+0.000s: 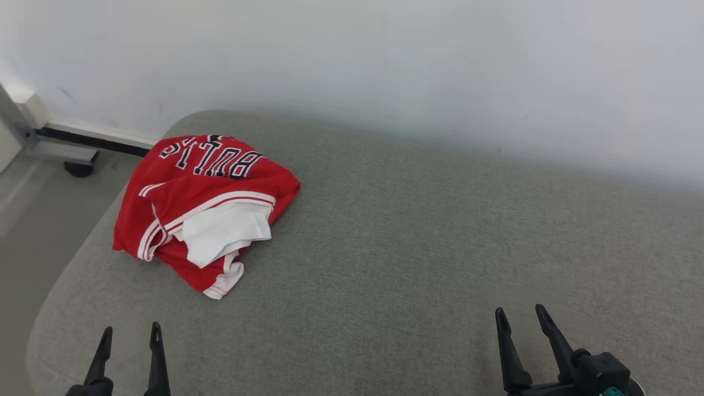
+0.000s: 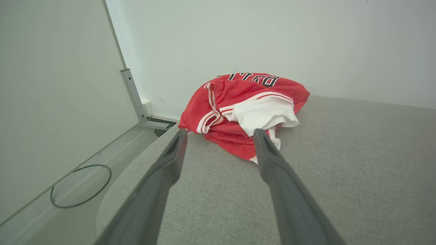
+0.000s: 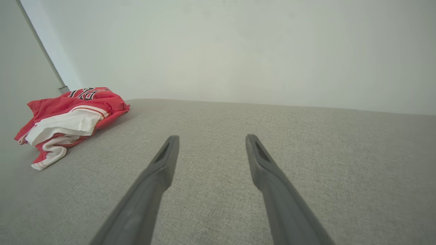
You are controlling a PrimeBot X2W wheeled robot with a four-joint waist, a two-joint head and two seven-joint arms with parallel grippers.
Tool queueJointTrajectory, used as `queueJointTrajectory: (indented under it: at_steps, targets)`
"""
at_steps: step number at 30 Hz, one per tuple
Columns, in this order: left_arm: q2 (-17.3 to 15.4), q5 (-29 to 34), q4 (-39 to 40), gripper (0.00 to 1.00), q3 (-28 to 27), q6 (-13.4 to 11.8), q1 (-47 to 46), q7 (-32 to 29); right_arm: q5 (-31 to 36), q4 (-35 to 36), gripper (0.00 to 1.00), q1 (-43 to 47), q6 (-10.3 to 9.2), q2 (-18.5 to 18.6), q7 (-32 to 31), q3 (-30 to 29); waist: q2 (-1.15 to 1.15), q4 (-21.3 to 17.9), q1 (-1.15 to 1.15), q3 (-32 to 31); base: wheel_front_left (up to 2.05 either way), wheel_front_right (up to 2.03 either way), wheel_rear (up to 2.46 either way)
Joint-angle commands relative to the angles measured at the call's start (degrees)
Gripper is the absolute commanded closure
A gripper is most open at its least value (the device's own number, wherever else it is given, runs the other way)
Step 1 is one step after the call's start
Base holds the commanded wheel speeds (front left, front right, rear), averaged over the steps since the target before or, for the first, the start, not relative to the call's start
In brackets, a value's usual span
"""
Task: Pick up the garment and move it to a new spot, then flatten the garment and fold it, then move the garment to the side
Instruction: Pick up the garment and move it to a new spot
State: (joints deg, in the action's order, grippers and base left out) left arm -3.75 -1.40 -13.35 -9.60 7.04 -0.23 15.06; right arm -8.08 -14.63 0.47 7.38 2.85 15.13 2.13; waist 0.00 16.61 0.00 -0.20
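Observation:
The garment (image 1: 203, 206) is a red jersey with white trim and dark lettering, lying crumpled in a heap at the far left of the grey cushioned surface (image 1: 418, 236). A white inner layer sticks out of its front. My left gripper (image 1: 131, 329) stands open at the lower left, short of the heap and apart from it. In the left wrist view the garment (image 2: 243, 109) lies just beyond the left gripper (image 2: 219, 134). My right gripper (image 1: 520, 311) is open at the lower right, far from the garment (image 3: 73, 117); the right gripper (image 3: 209, 137) hovers over bare fabric.
A pale wall (image 1: 385, 66) rises behind the cushion. The cushion's rounded left edge drops to a floor (image 1: 38, 220) with a metal frame foot (image 1: 77, 165). A thin ring-shaped cable (image 2: 80, 185) lies on the floor by a white panel.

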Motion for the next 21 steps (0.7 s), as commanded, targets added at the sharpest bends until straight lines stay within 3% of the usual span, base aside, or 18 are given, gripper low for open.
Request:
queueJointTrajectory:
  at_steps: [1, 12, 21]
  targets:
    - [0.06, 0.34, -0.12, 0.00, -0.31, -0.30, -0.27, 0.18, -0.60, -0.20, 0.00, 0.32, 0.21, 0.04, 0.04, 0.18, 0.00, 3.56, 0.00, -0.10, 0.00, 0.00, 0.00]
    - [0.08, 0.51, -0.44, 0.00, -1.29, -0.30, -0.05, 0.18, -0.45, -0.35, 0.00, 0.38, 0.21, 0.05, 0.04, 0.96, 0.00, 9.01, 0.00, -0.34, 0.00, 0.00, 0.00]
    - [0.21, 0.72, -0.22, 0.00, -1.62, -0.41, 0.55, 0.18, -0.75, -0.50, 0.00, 0.32, 0.21, 0.05, 0.04, 1.71, 0.00, 11.06, 0.00, -0.54, 0.00, 0.00, 0.00]
